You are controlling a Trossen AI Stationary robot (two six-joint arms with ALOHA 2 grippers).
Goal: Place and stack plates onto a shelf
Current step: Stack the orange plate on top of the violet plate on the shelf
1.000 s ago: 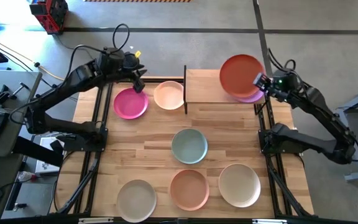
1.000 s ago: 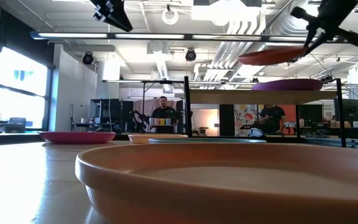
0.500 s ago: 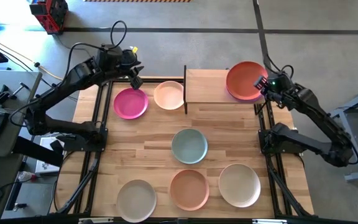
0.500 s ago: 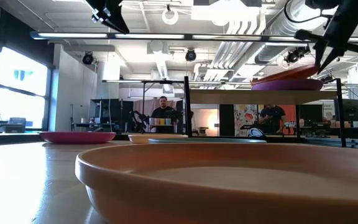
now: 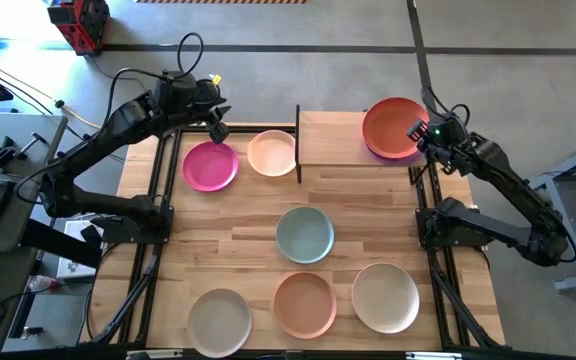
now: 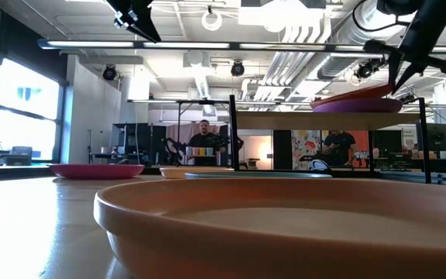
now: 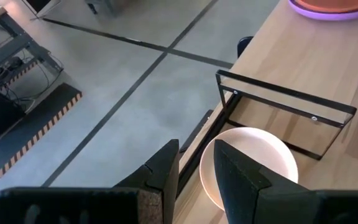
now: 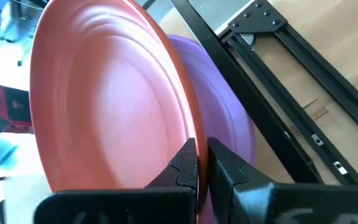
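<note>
My right gripper [image 5: 421, 131] is at the shelf's [image 5: 333, 138] right end, shut on the orange-red plate [image 5: 392, 126]. That plate sits on the purple plate [image 6: 358, 106], which lies flat on the shelf board. My left gripper [image 5: 216, 126] hovers open above the table's far left corner, over the far rim of the magenta plate [image 5: 210, 165], and touches nothing. The cream plate [image 7: 250, 163] lies flat on the table beside the shelf's left posts. My right gripper [image 8: 201, 149] pinches the orange-red plate's rim [image 8: 180, 134] on the side toward the table's right edge, one finger on its upper face and one beneath. The fingers come in from the right, slanting down. The plate is tilted: its left part [image 6: 320, 101] rests on the purple plate, the held edge a little raised.
The pale teal plate [image 5: 304, 233] lies at the table's middle. Along the near edge are the beige [image 5: 219, 320], salmon [image 5: 305, 304] and off-white [image 5: 385, 296] plates. The shelf's left half is bare board. People stand in the room beyond the table [image 6: 204, 139].
My right gripper has moved down toward the shelf with the orange-red plate. The plate, held high and clear of the purple plate a second ago, now lies tilted on it. The gripper has stayed shut on the rim.
</note>
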